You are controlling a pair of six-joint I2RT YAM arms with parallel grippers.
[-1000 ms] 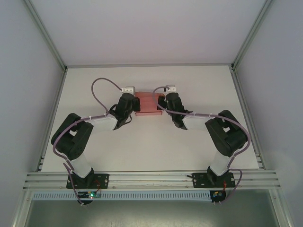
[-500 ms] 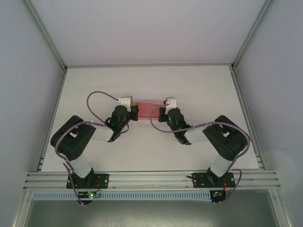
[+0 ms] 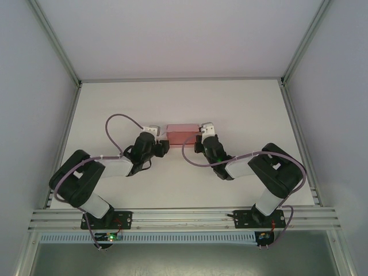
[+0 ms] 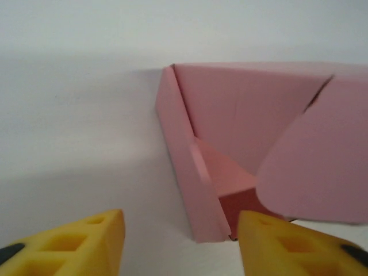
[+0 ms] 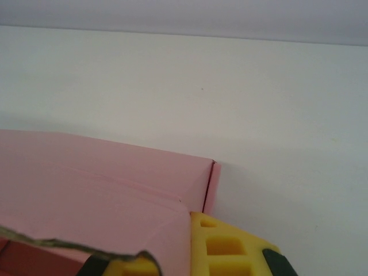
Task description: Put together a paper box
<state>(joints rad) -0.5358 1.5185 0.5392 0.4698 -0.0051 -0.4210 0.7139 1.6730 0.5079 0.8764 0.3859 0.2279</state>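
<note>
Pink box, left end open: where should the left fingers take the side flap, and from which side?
Take the side flap near its free corner, coming from the open left end of the paper box, where the open left gripper faces it. It stands on edge, splayed outward, so a finger likely fits each side.

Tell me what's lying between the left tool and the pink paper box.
Nothing but bare table: the left wrist view shows the open left tool right at the paper box's open end.
</note>
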